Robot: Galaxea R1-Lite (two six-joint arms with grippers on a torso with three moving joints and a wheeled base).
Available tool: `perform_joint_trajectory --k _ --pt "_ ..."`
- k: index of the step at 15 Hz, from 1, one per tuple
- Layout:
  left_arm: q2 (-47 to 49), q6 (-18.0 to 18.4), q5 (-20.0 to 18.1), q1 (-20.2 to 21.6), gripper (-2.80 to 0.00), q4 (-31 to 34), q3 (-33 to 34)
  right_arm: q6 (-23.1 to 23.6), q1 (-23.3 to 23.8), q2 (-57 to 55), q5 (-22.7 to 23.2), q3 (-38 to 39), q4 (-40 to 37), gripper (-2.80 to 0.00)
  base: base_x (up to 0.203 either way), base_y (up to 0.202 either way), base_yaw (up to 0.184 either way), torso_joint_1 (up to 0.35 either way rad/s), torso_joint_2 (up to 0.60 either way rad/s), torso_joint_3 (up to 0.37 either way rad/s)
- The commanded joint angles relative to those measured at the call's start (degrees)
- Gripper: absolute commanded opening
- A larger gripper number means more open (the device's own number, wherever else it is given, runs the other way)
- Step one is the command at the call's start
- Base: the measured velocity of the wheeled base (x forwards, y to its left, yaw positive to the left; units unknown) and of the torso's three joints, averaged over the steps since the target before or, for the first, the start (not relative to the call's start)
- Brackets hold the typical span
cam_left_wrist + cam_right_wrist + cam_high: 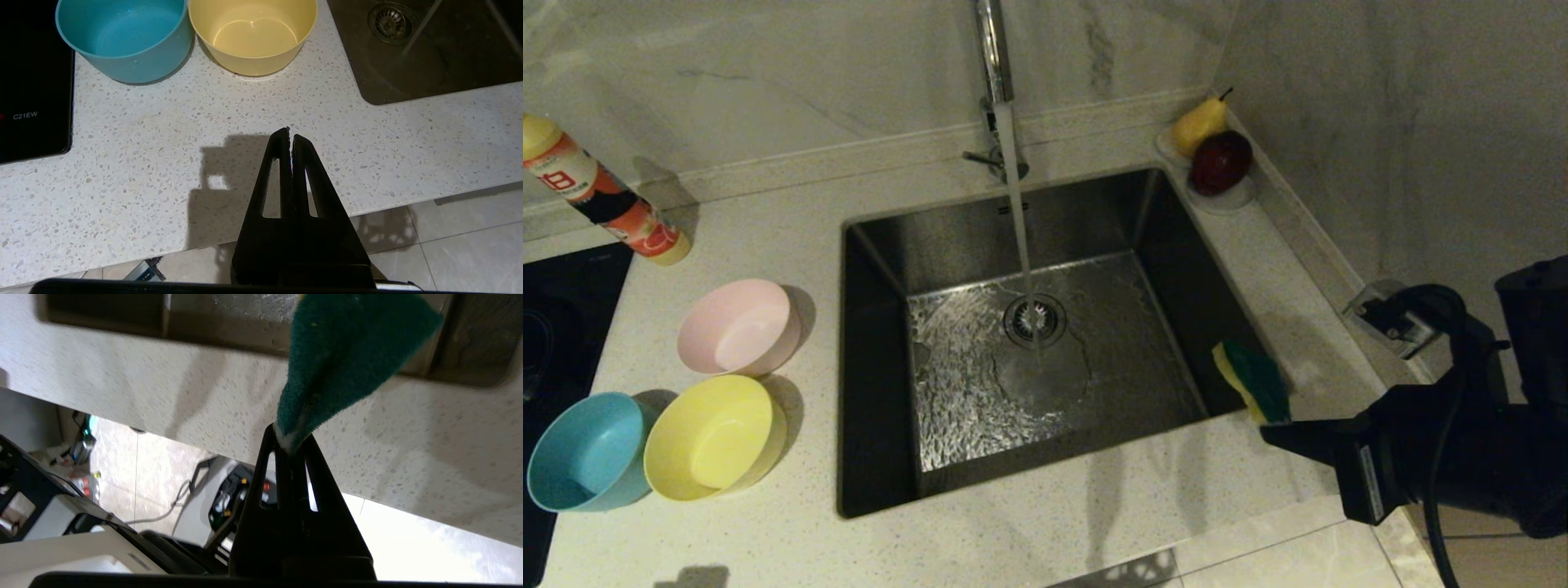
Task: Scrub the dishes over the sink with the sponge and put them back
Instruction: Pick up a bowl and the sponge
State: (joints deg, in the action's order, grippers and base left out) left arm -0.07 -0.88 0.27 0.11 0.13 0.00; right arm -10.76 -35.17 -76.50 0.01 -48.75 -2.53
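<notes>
Right gripper (291,443) clenched on one corner of the small green-and-yellow sponge (1252,380), holding it at the steel sink's (882,490) right rim, near running water. Pink (737,327), yellow (712,437), blue plastic bowls (588,452) wait on left counter. Left gripper (291,136) parked closed, empty.

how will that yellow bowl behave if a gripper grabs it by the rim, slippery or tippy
The yellow bowl looks like thin smooth plastic, so probably light and somewhat slick between hard fingers. It sits flat beside the blue bowl in the head view, but a rim push could rock or slide it on the countertop. It's unlikely to break.
</notes>
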Motion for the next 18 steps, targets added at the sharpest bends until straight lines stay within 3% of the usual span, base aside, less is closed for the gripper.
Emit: perform_joint_trajectory --k 1,3,5,6,8,10,13,16,17,18 --pt "-0.1 0.1 0.1 0.1 -2.80 -0.2 0.0 0.0 -0.1 -1.4 -0.1 0.0 0.0 -2.80 0.000 0.000 0.000 0.000 0.00 0.000" --pt "0.8 0.5 1.1 0.1 -2.80 0.4 -5.6 0.0 -0.1 -0.9 -0.2 0.2 0.0 -2.80 0.000 0.000 0.000 0.000 0.00 0.000" --pt "5.8 0.8 2.3 0.1 -2.80 1.4 -16.2 -0.1 0.5 -1.2 -0.1 0.9 0.0 -2.80 0.000 0.000 0.000 0.000 0.00 0.000" --pt "7.9 2.0 5.1 0.1 -2.80 2.8 -22.1 0.0 0.5 -1.0 -0.1 0.7 0.1 -2.80 0.000 0.000 0.000 0.000 0.00 0.000" --pt "14.6 7.2 15.8 0.2 -2.80 6.6 -32.7 0.0 0.4 -0.9 0.0 -0.7 0.1 -2.80 0.000 0.000 0.000 0.000 0.00 0.000" --pt "23.1 9.0 21.1 0.2 -2.80 8.0 -38.3 0.0 -0.1 -2.1 0.0 -1.7 0.1 -2.80 0.000 0.000 0.000 0.000 0.00 0.000" --pt "35.8 8.1 27.3 0.3 -2.80 8.1 -42.9 0.1 -0.3 -3.1 0.0 -2.1 0.2 -2.80 0.000 0.000 0.000 0.000 0.00 0.000" --pt "49.8 2.7 29.9 0.7 -2.80 8.2 -47.8 0.1 -0.3 -2.7 -0.2 -2.6 0.2 -2.80 0.000 0.000 0.000 0.000 0.00 0.000" --pt "53.9 0.9 30.3 1.1 0.00 8.2 -49.7 0.1 -0.3 -2.9 -0.2 -2.7 0.2 -2.80 0.000 0.000 0.000 0.000 0.00 0.000" --pt "58.0 -0.9 30.4 1.9 0.00 8.3 -52.1 0.1 -0.3 -3.1 -0.2 -2.8 0.2 -2.80 0.000 0.000 0.000 0.000 0.00 0.000"
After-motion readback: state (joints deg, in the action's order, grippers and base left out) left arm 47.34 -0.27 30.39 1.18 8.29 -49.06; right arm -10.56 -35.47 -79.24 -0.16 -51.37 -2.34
